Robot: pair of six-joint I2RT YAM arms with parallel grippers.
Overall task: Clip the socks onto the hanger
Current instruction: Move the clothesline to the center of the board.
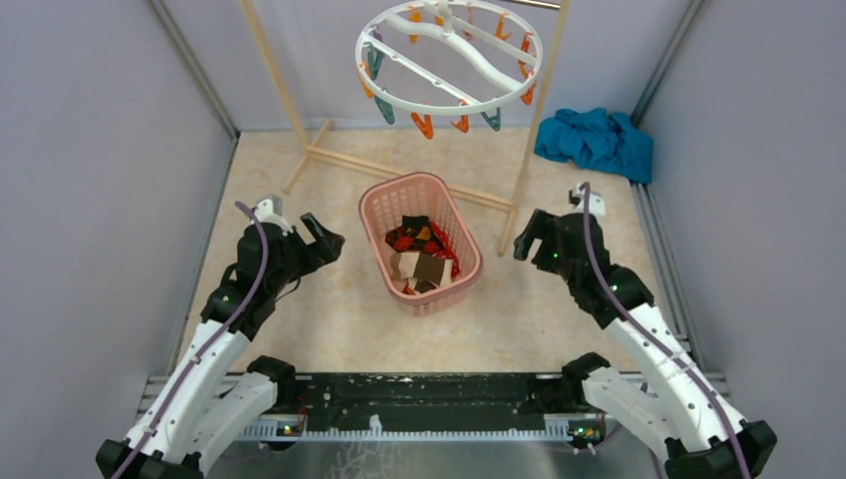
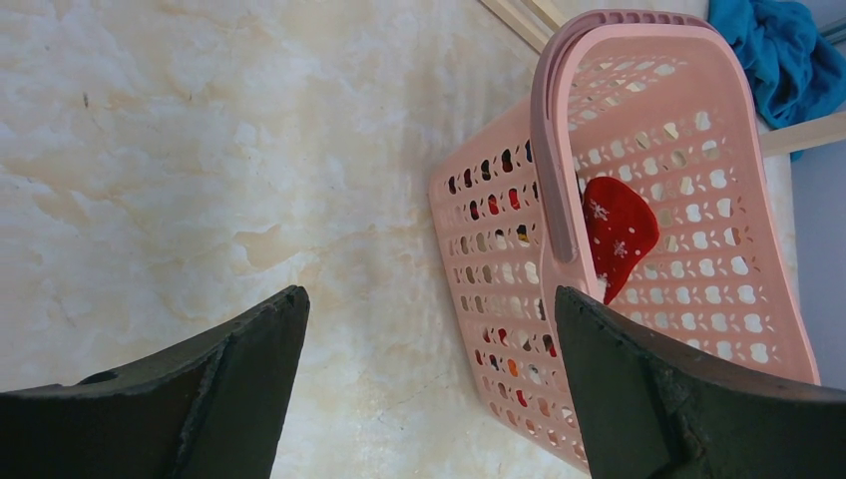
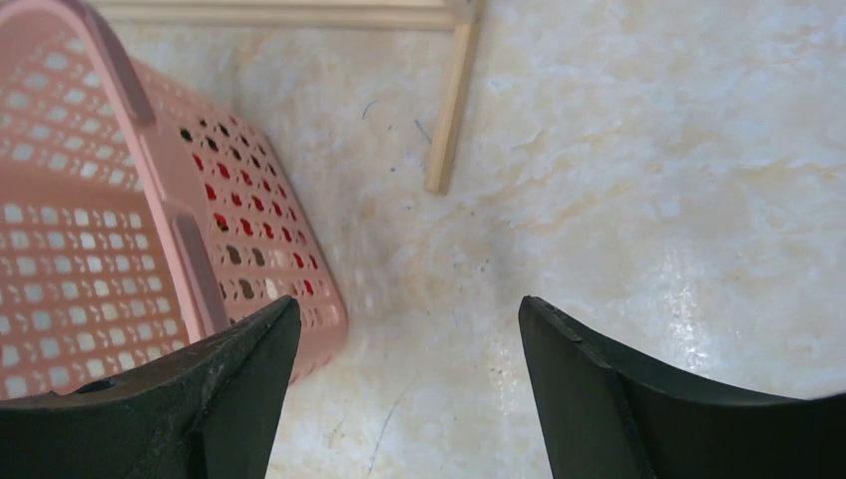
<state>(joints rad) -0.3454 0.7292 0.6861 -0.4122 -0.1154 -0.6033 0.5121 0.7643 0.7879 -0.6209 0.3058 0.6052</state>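
Observation:
The socks (image 1: pixel 420 254), red with black, brown and beige, lie in a pink basket (image 1: pixel 374 215) at the table's middle. A red sock (image 2: pixel 619 230) shows inside it in the left wrist view. The hanger (image 1: pixel 449 57), a white ring with orange and teal clips, hangs at the top centre from a wooden rack. My left gripper (image 1: pixel 324 235) is open and empty, left of the basket (image 2: pixel 499 259). My right gripper (image 1: pixel 529 235) is open and empty, right of the basket (image 3: pixel 110 200).
A pale wooden rack frame (image 1: pixel 329 155) stands behind the basket, its right post (image 1: pixel 534 130) and foot (image 3: pixel 449 110) near my right gripper. A teal-blue cloth (image 1: pixel 596 142) lies at the back right, also in the left wrist view (image 2: pixel 783 55). Grey walls close both sides.

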